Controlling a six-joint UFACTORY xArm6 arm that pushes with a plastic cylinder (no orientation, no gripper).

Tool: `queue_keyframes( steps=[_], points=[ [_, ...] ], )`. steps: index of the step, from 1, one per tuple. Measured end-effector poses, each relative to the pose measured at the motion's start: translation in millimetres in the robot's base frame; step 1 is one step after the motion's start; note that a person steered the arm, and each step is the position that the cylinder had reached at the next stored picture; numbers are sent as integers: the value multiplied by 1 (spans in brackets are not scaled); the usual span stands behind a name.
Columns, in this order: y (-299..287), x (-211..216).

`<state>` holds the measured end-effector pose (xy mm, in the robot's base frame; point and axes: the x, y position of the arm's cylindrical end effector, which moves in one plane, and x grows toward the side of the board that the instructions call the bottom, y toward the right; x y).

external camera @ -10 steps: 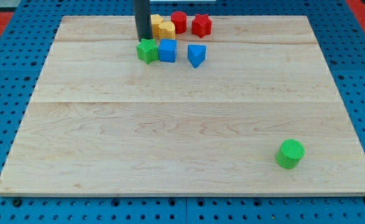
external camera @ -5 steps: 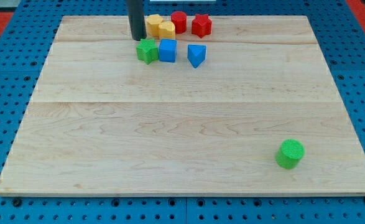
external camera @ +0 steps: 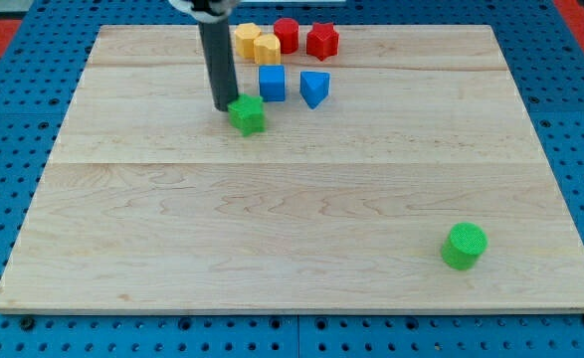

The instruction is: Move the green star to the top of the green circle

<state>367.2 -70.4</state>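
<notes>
Resting on the wooden board (external camera: 292,249), my tip (external camera: 226,107) sits right against the green star (external camera: 248,115), at about its 10 o'clock side; the two look to be touching. I have no jaws to open or close: I end in a plain dark rod, it grips nothing, and it only leans against the star's edge.

That star lies in the upper left-centre part of the board, apart from the cluster of other blocks. Just off at its 1 o'clock is the blue square block (external camera: 271,84), near but not touching it. Farther toward 2 o'clock from the star is the blue block with a pointed lower end (external camera: 314,89), beside the blue square with a gap between them.

Higher up, near the board's top edge, stand two yellow blocks (external camera: 256,44) pressed together; one is a hexagon, the other a heart. At their 3 o'clock comes the red cylinder (external camera: 287,35), then the red star (external camera: 322,41) just beside it.

The green circle (external camera: 464,246) sits alone near the board's bottom right, well apart from the green star, at roughly its 4 o'clock.
</notes>
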Motion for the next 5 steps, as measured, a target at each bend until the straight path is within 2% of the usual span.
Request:
queue_keyframes(
  steps=[1, 2, 3, 5],
  points=[
    [61, 28],
    [66, 9],
    [73, 68],
    [182, 91]
  ],
)
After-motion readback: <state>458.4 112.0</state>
